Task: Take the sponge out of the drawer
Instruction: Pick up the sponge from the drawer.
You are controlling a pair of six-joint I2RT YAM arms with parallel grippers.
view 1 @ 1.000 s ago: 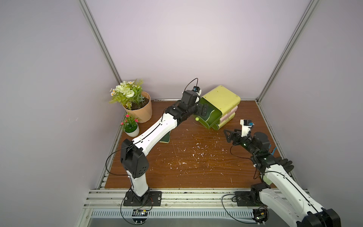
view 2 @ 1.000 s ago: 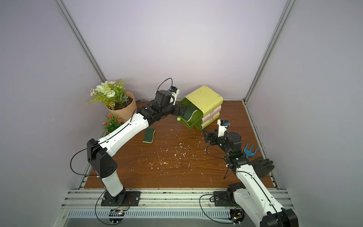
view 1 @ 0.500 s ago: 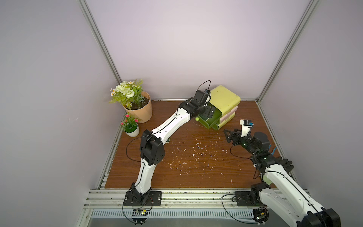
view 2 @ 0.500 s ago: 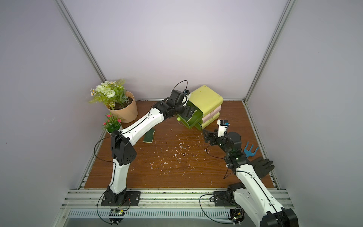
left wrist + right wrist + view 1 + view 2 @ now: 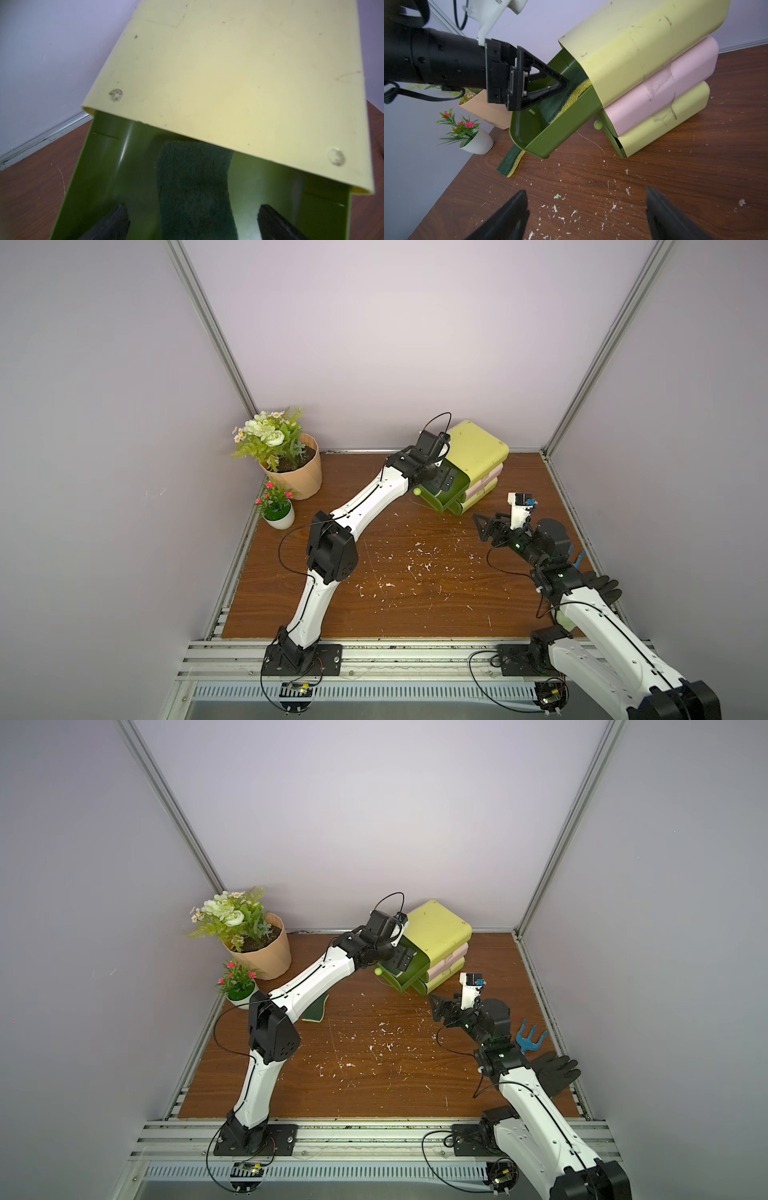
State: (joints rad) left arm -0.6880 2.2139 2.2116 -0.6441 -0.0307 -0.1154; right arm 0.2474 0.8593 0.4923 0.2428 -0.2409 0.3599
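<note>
- My left fingers (image 5: 112, 222) are spread wide and reach down into the open top drawer (image 5: 556, 128) of the drawer unit (image 5: 478, 443). One finger stands on each side of the sponge, and neither clamps it.
- The sponge (image 5: 193, 187) lies inside that drawer, green side up. Its far end is tucked under the unit's yellow top, and in the right wrist view its yellow edge shows along the drawer's side wall.
- A second ago my left wrist sat just at the drawer's front. Since then it has pushed further toward the unit, and the fingers have tipped down into the drawer.
- My left elbow has also changed: it was folded back, well away from the unit, and now it stands lower and nearer to it.
- The drawer is pulled out as far as it was a second ago, and the unit has not shifted.
- My right fingers (image 5: 512, 214) are apart and hold nothing. They sit over the tabletop (image 5: 415, 605) in front of the unit and point toward it, where they were a second ago.
- A second sponge (image 5: 510, 160) lies flat on the tabletop just beyond the open drawer's front. One end of it is hidden behind the drawer in the right wrist view. It has not moved.
- Pale crumbs (image 5: 419, 551) are scattered on the tabletop in front of the unit, as before.
</note>
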